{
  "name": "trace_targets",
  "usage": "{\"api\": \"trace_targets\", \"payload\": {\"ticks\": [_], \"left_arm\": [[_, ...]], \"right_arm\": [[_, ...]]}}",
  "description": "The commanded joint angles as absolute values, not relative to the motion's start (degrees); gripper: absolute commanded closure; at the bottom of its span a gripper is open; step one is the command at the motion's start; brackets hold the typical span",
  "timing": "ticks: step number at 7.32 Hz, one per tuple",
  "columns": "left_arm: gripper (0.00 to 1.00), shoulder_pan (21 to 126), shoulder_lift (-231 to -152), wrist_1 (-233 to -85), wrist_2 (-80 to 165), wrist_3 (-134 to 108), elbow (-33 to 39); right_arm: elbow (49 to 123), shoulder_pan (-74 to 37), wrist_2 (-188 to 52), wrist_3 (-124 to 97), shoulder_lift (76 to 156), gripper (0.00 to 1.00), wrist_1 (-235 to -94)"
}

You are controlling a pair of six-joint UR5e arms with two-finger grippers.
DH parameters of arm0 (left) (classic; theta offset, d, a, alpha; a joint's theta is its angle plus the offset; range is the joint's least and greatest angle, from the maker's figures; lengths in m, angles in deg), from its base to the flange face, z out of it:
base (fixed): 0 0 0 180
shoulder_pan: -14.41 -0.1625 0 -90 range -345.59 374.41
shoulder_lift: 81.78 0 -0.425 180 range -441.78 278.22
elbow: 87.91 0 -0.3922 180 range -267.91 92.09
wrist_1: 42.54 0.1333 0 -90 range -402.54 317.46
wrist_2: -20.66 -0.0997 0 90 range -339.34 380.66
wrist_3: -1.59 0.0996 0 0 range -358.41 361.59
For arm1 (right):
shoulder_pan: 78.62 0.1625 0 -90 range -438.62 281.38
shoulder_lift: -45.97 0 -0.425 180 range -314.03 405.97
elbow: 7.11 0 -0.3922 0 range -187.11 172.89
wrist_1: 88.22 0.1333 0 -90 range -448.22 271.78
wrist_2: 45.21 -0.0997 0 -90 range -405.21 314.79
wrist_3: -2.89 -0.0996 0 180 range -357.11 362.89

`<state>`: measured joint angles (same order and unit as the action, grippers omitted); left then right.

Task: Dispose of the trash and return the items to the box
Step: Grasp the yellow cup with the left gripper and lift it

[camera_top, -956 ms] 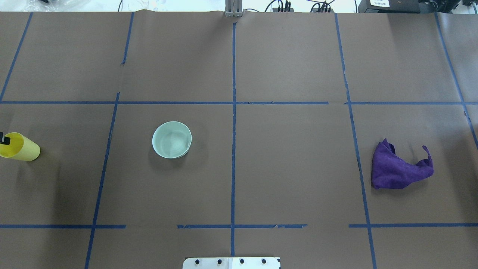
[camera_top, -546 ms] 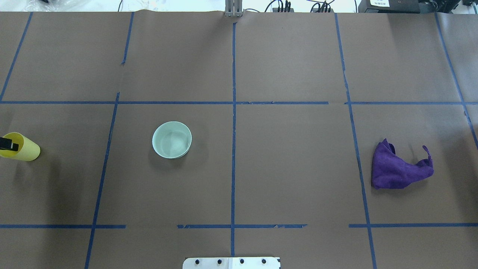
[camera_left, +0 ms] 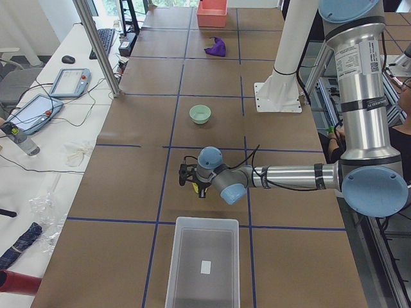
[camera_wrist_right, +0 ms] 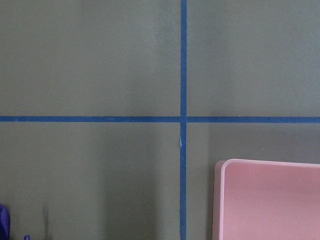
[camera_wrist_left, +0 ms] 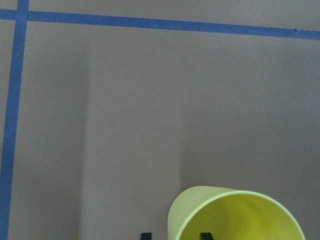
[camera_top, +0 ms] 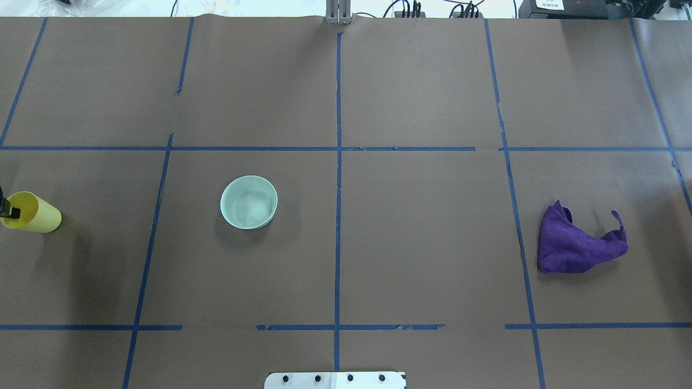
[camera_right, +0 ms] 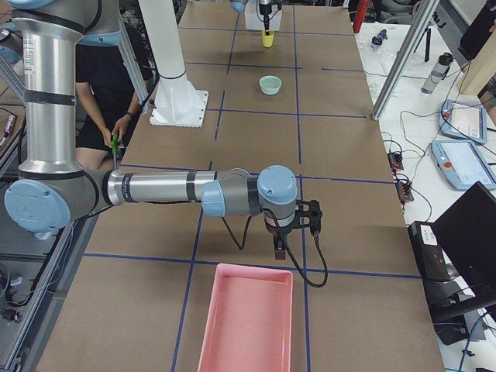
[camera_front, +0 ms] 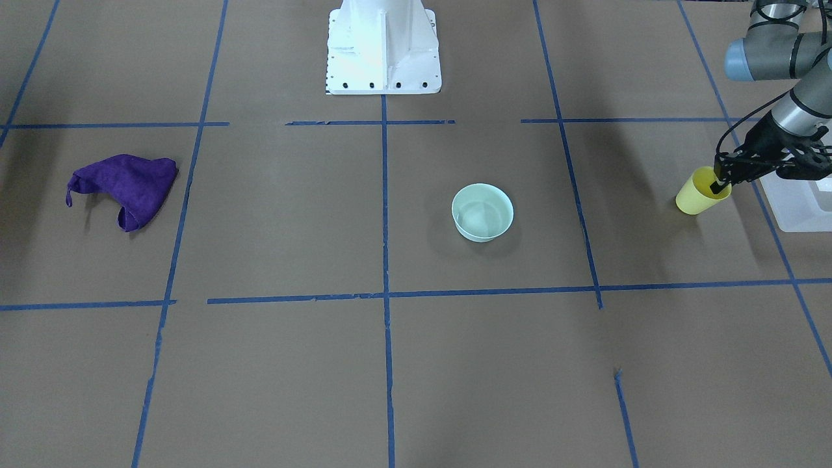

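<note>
Standing upright near the table's left-end edge, the small yellow cup (camera_top: pixel 35 213) has the left gripper (camera_front: pixel 717 186) directly over its mouth. We see one of its fingers (camera_wrist_left: pixel 205 236) reaching down inside the cup and the other outside the wall. In the left wrist view a strip of table (camera_top: pixel 421 243) shows between that outer finger and the cup. So we read the fingers as parted astride the rim, not clamped on it.

The box (camera_front: pixel 799 208), a frosted white bin, lies at the left-end edge itself, near the cup and apart from it. We see nothing inside it.

Further in from that edge, towards the middle of the table, a pale green bowl (camera_top: pixel 248 202) sits upright. It is well apart from the cup.

A white pedestal (camera_front: pixel 383 45) stands at the middle of the table's edge on the robot's side.

Towards the right-end edge a crumpled purple cloth (camera_top: pixel 578 246) lies on the table, and a pink tray (camera_right: pixel 244 325) sits at that edge.

The right gripper (camera_right: pixel 279 249) hangs over the table just before the tray, pointing down. It shows only in the side view from that end, and its fingers are parted.
</note>
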<state>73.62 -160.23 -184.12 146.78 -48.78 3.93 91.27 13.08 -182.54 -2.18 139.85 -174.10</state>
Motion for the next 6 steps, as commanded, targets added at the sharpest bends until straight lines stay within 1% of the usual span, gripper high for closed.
{"api": "trace_targets", "payload": {"ticks": [1, 3, 4, 5, 6], "left_arm": [[1.0, 74.09, -160.1, -181.35, 147.4, -49.83, 8.38], [1.0, 74.44, -160.62, -166.02, 149.77, -49.13, 18.03], [1.0, 74.44, -161.23, -161.07, 149.77, -49.12, 21.56], [1.0, 74.53, -161.41, -159.63, 149.77, -49.12, 23.25], [1.0, 75.23, -162.02, -157.87, 149.77, -48.86, 24.31]], "right_arm": [[91.33, 11.22, -181.88, -2.12, 139.05, 0.0, -173.74], [91.33, 7.89, -182.23, -4.38, 138.87, 0.0, -173.38], [94.55, 4.56, -181.62, -13.62, 139.31, 0.0, -173.12], [96.24, 2.01, -180.92, -17.55, 139.4, 0.0, -173.03], [97.12, -0.11, -181.08, -22.28, 139.57, 0.0, -169.81]]}}
